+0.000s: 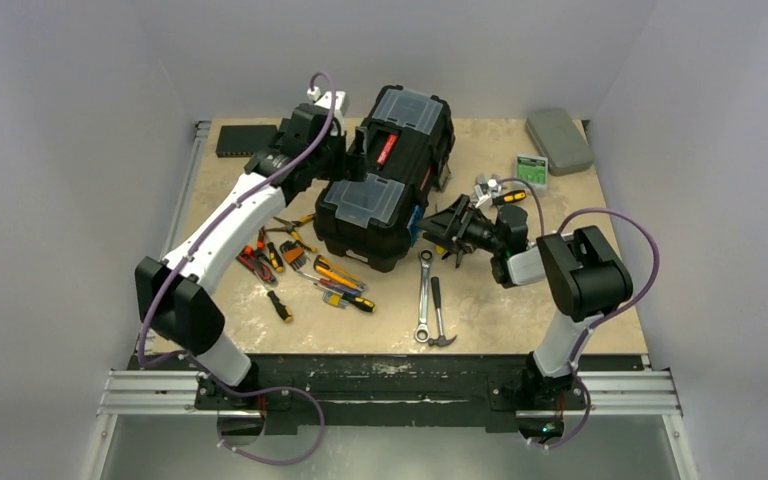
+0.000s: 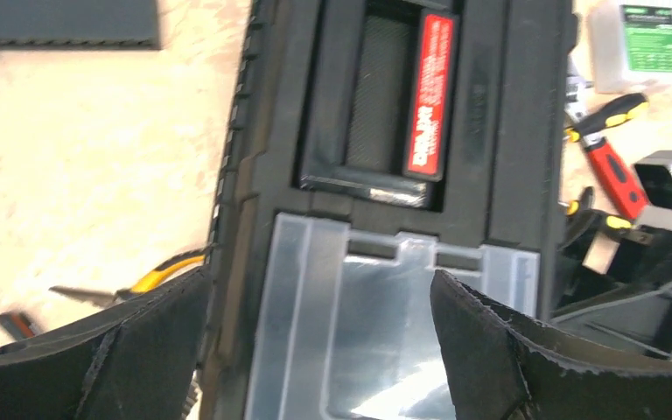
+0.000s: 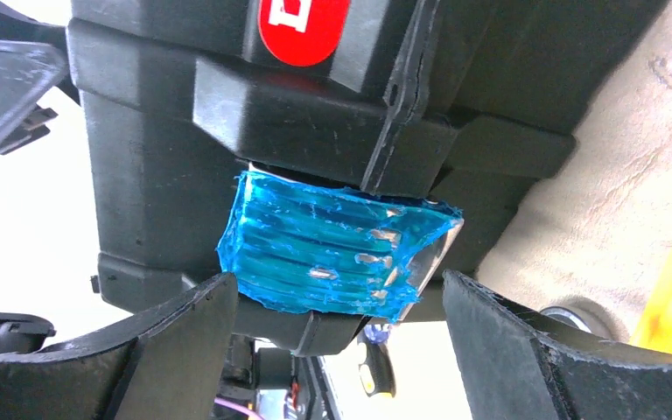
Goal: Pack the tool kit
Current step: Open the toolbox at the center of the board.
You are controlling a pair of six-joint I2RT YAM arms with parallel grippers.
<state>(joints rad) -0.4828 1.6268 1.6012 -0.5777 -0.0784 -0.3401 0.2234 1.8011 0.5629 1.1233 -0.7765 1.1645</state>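
The table [image 1: 612,341] carries the toolbox [image 1: 385,180] at its middle, towards the far edge, set at a slant with its lid down. Its red-labelled handle [image 1: 387,148] lies flat in the recess on top, between two clear lids, one at the far end [image 1: 407,103] and one at the near end [image 1: 365,198]. The left arm reaches across to the toolbox's left side, and the left gripper [image 2: 319,293] hangs over the near clear lid with its fingers wide apart, one by the left long edge of the toolbox and the other over its top. The wrist view is too blurred to tell whether they touch it. The right arm bends in from the right, and the right gripper [image 3: 339,289] sits at the toolbox's near right end, fingers spread to either side of the blue latch [image 3: 332,254] without closing on it. A grey case [image 1: 558,140] lies in the far right corner with a small green-labelled box [image 1: 531,170] just beside it, and a flat black box [image 1: 243,140] lies at the far left. The hand tools are all out on the table. Pliers [image 1: 290,222] and several screwdrivers [image 1: 340,272] are scattered left of the toolbox. A wrench [image 1: 424,297] and a hammer [image 1: 439,315] lie side by side near its front. A yellow-handled tool [image 1: 513,197] rests by the right wrist.
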